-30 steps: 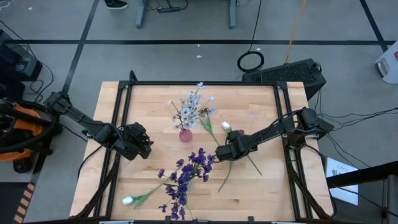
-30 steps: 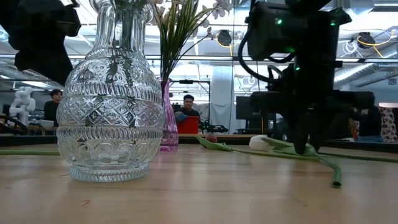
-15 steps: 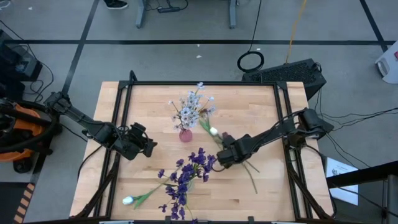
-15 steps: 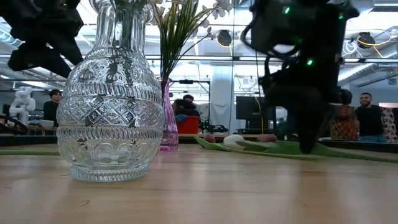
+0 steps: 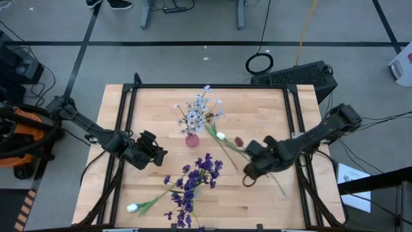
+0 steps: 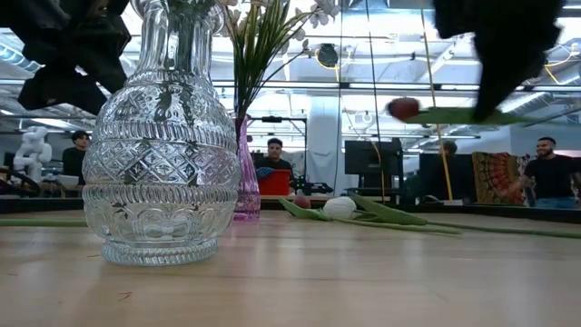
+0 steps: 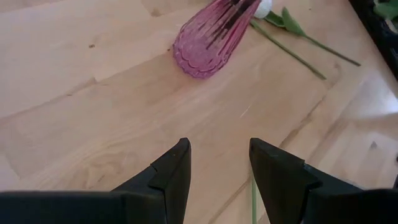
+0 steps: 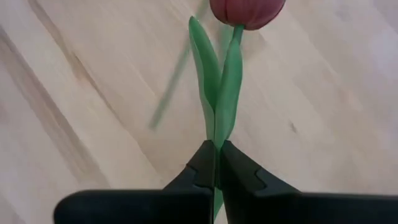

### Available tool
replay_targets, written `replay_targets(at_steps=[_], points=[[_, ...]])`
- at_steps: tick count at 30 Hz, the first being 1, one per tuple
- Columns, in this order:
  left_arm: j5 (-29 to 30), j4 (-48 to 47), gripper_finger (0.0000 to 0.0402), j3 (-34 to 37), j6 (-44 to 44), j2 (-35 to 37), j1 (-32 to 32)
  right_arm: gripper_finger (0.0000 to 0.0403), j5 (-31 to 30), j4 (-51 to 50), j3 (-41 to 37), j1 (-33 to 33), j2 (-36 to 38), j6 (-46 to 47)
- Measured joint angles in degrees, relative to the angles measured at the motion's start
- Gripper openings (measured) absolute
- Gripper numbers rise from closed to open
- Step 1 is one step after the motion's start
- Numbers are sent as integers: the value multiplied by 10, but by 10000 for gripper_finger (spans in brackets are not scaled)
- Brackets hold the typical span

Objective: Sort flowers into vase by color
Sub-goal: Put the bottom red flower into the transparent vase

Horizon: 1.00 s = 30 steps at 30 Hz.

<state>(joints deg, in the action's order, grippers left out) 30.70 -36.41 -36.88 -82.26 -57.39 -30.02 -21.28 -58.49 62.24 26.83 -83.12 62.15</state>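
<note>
My right gripper (image 5: 251,162) is shut on a dark red tulip (image 5: 238,140), held above the table right of centre. The tulip's bud (image 6: 403,109) hangs in the air in the low view. A white tulip (image 5: 221,136) lies flat on the wood beside the pink vase (image 5: 192,138), which holds pale lavender-white flowers (image 5: 199,109). Dark purple flowers (image 5: 193,182) stand in the clear glass vase (image 6: 162,173). Another white tulip (image 5: 132,207) lies near the front left. My left gripper (image 5: 153,154) stands open left of the vases, touching nothing. My right gripper pinches the red tulip's green stem between its two fingers, where the leaves (image 8: 216,132) join it, some way behind the bud (image 8: 247,9). The fingers come from above and lie across the stem. The tulip (image 6: 454,115) is held about level, clear of the table.
Black rails (image 5: 125,129) run along the table's left and right sides. Bare wood (image 5: 257,109) lies at the far right and along the near right. People (image 6: 549,173) stand in the room beyond the table.
My right gripper has shut on the red tulip's stem, risen and gone toward the table's right edge. The tulip has left the table and hangs level. The white tulip beside it has slid a little toward the pink vase. My left gripper has gone slightly rightward.
</note>
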Motion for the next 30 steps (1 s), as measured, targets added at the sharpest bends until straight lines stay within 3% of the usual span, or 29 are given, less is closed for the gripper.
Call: replay_targets(at_steps=[3, 5, 11, 17, 21, 25, 30], points=[[0, 12, 169, 0, 0, -16, 0, 3, 29, -68, 0, 9, 26, 64], [-7, 19, 169, 0, 0, -27, 0, 3, 15, -80, 0, 24, 33, 75], [-30, 33, 169, 0, -1, -51, 0, 2, -123, 37, 0, 114, 49, 61], [-32, 30, 169, 0, 6, -59, 0, 2, -305, 149, 0, 220, 55, 66], [-39, 30, 169, 0, 20, -59, 0, 2, -400, 232, 0, 262, 54, 10], [-64, 30, 169, 0, 36, -59, 0, 2, -484, 376, 0, 279, 37, -120], [-97, 29, 169, 0, 82, -59, 0, 2, -461, 572, 0, 249, -3, -285]])
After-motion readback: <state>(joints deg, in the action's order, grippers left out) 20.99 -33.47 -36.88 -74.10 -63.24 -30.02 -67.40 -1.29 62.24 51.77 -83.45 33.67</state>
